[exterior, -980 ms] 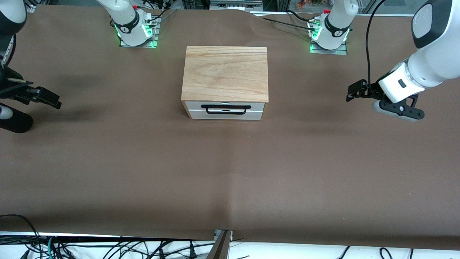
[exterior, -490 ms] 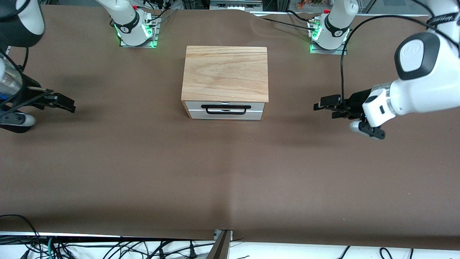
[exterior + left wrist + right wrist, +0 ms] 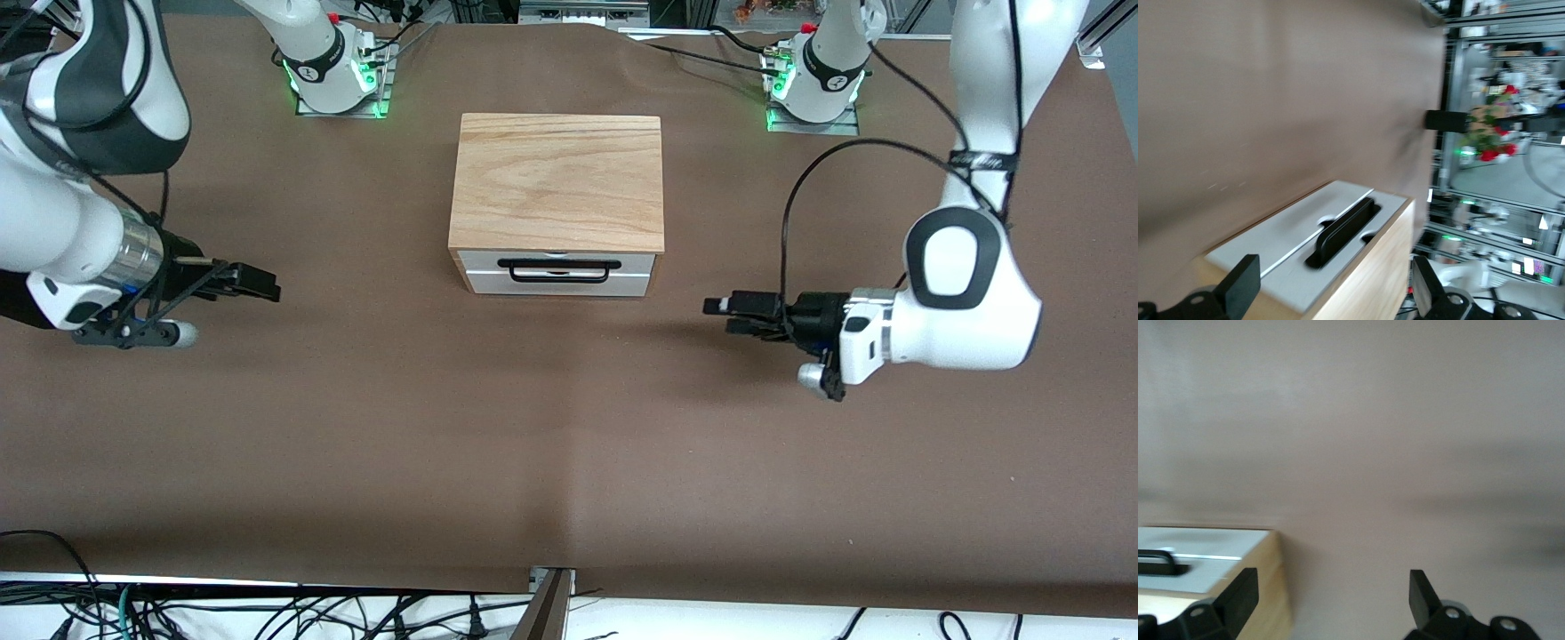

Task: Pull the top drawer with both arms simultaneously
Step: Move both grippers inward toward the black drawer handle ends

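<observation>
The top drawer [image 3: 557,272] is seen shut, flush in the front of the light-wood cabinet [image 3: 557,182] at the middle of the table [image 3: 569,462]; its black bar handle [image 3: 558,269] is untouched. Since a second ago both arms have been swung in from the table's ends toward the cabinet; the left gripper [image 3: 722,315] is now held high over the cloth toward the left arm's end, well apart from the drawer; the right gripper [image 3: 263,289] is held likewise toward the right arm's end. Both sets of fingers are spread and nothing is grasped, as is confirmed in the wrist views, where the left fingers [image 3: 1241,290] and right fingers [image 3: 1238,597] stand wide. The approach is judged under way; the handle has not yet been reached, so no pulling has begun.
</observation>
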Tool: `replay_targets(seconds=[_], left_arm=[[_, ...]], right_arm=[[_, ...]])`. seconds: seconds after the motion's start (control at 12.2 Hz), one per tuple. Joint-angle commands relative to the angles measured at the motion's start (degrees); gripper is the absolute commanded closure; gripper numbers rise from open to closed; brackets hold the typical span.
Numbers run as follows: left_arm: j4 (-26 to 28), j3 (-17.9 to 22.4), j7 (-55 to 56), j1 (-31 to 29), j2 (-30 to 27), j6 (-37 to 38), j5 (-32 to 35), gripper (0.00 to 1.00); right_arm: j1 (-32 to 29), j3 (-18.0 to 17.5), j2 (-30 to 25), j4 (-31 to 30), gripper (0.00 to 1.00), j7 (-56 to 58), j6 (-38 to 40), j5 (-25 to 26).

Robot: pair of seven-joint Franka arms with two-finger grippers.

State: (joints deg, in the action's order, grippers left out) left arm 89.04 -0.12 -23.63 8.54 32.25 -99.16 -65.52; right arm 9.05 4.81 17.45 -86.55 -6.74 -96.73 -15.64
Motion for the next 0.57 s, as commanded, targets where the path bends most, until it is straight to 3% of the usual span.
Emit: replay_targets(seconds=[0.0,0.24,0.49], left_arm=[[-3.4,-0.3,-7.8,1.3,7.7,0.4,-10.3,0.0],[-3.2,-0.4,-18.2,3.0,11.4,0.4,-13.9,0.0],[0.2,-0.4,-20.4,6.1,11.3,0.5,-15.7,0.01]], right_arm=[[-1.7,-0.1,2.8,0.9,0.0,0.6,0.1,-9.6],[-1.6,-0.1,5.6,-2.1,0.0,7.0,-3.3,-23.2],[-1.7,-0.1,8.6,-6.9,0.0,21.0,-4.8,-33.4]])
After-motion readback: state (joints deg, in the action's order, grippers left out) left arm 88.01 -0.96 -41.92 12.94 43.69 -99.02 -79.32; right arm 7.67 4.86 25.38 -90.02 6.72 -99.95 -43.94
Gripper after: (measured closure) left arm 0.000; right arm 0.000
